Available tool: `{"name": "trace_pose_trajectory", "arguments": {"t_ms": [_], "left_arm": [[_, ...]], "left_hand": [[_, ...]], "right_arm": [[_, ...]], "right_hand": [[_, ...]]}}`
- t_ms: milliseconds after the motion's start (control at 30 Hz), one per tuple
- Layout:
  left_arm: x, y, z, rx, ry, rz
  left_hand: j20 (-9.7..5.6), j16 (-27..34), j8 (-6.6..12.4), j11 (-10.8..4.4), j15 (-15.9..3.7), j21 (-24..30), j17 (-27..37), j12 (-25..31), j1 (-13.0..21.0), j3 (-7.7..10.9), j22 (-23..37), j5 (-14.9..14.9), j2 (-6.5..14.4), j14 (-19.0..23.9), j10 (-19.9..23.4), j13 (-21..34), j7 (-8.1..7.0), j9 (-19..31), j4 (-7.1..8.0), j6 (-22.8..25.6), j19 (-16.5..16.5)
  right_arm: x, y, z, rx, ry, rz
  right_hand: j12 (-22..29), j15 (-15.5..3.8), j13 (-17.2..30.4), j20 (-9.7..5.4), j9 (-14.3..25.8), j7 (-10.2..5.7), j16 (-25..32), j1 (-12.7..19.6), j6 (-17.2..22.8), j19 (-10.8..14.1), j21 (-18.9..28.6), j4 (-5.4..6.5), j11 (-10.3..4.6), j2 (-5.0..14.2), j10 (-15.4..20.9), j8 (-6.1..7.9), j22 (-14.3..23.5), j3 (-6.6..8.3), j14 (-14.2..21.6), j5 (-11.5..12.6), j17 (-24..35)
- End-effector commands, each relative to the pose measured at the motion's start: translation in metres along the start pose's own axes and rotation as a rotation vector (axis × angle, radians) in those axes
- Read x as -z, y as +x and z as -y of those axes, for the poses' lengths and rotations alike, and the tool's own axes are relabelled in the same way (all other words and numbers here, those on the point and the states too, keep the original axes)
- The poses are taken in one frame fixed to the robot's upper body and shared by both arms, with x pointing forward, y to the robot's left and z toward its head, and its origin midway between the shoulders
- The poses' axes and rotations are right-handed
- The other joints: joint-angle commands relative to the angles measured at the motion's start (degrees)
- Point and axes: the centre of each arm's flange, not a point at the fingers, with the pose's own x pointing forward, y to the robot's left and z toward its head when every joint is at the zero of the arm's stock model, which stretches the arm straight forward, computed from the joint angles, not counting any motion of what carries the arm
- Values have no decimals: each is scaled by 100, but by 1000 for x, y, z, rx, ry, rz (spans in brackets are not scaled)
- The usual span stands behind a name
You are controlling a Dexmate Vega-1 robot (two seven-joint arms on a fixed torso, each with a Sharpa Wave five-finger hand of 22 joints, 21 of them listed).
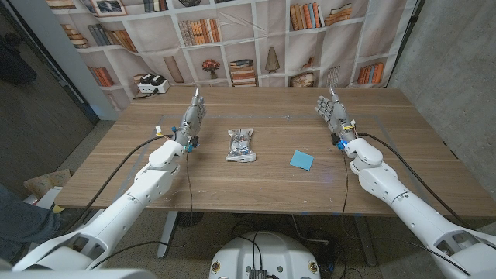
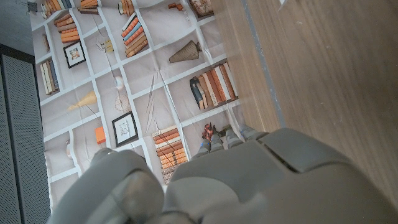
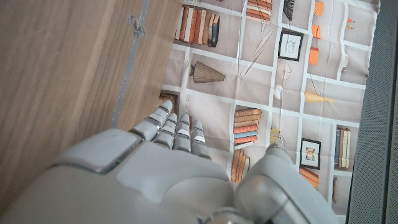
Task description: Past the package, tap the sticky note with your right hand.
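A blue square sticky note (image 1: 301, 160) lies on the wooden table (image 1: 256, 186), right of centre. A small silver-grey package (image 1: 241, 145) lies to its left, near the middle. My right hand (image 1: 334, 112) stands at the far right of the table, fingers straight and apart, holding nothing, well behind and to the right of the note. My left hand (image 1: 194, 118) stands on the left in the same way, open and left of the package. In the wrist views the backs of my left hand (image 2: 249, 180) and right hand (image 3: 155, 174) show with fingers extended over the table.
A white and black device (image 1: 152, 84) sits at the table's far left corner. A bookshelf-printed backdrop (image 1: 256, 39) hangs behind the far edge. Bare wood lies between the package, the note and both hands.
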Motion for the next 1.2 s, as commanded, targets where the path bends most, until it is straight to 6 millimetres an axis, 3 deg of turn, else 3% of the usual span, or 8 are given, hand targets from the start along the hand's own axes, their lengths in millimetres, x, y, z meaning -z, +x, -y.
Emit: {"name": "trace_pose_trajectory", "arguments": {"t_ms": [33,433,733,1200], "left_arm": [[-11,-8,-3,-9,21,18],[-15,-10,12,43,16,8],[-21,-13,21,32,17,20],[-26,-32,26,14,12,6]], "left_hand": [[-68,20,29,-23,-9,30,24,38,51,-32,31,27,-5,-117,-49,25,4,7,-16,-213,-355],[-37,53,66,-11,-11,60,21,83,182,-18,31,47,66,87,165,26,-9,9,-70,-18,-216],[-74,74,95,-27,-6,133,20,114,307,-16,32,56,117,290,372,25,12,6,-122,187,65],[-30,93,115,24,-15,164,20,143,415,-26,30,56,154,501,589,26,41,6,-165,381,272]], "right_arm": [[-6,-1,-8,-19,6,36],[-16,-24,-10,-47,-29,100],[-25,-42,-11,-89,-30,167],[-40,-61,-16,-183,-110,224]], "right_hand": [[39,36,16,-50,6,2,29,61,47,39,33,-6,23,0,29,36,10,41,18,22,14],[109,-28,17,-97,5,-29,56,75,126,160,73,-27,-34,9,223,58,11,32,143,2,14],[133,-54,18,-101,5,-139,57,88,256,210,82,-44,-72,13,310,97,12,26,201,-9,13],[173,-132,18,-150,6,-243,67,100,401,302,98,-66,-127,17,458,126,14,14,314,-12,13]]}}
